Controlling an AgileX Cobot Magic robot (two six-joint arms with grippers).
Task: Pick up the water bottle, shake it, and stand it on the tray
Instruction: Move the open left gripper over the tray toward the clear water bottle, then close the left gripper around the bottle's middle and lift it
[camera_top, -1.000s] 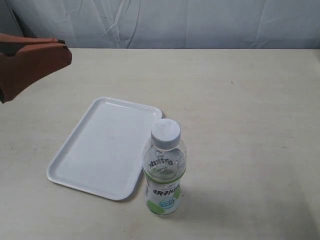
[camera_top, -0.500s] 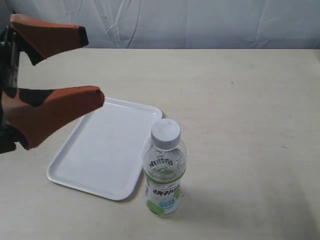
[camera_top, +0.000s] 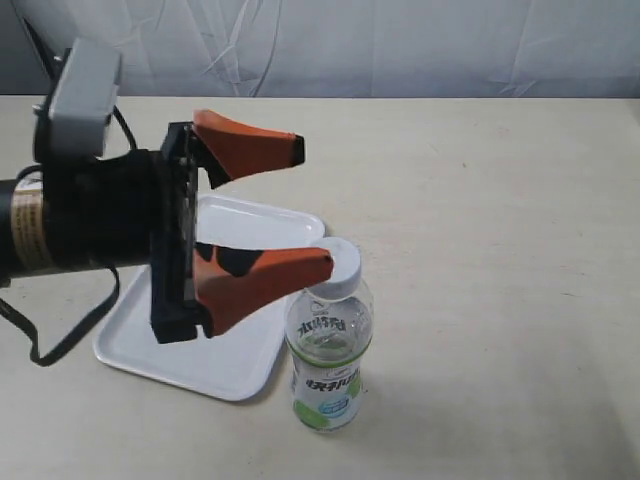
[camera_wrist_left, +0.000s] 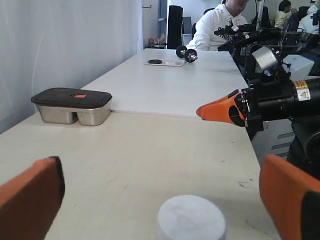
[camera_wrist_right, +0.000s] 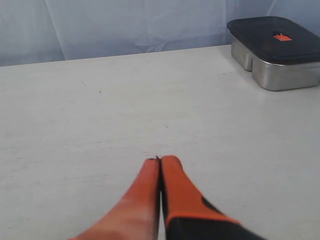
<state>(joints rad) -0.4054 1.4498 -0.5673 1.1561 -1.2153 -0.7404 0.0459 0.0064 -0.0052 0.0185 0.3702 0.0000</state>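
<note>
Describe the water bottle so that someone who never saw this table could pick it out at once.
On the pale table lies a flat white tray; the water bottle stands upright on the table beside the tray's near right corner. It is the only clear, upright thing there, with a white cap and a green and blue label.

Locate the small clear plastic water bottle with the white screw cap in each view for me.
Exterior view: lower centre; the small clear plastic water bottle stands on the table beside the near right corner of the flat white rectangular plastic tray.
Left wrist view: only its white screw cap shows, at bottom centre, between the orange fingers.
Right wrist view: not in it.
Shared landmark: the steel container with a dark lid, seen in both wrist views only.
</note>
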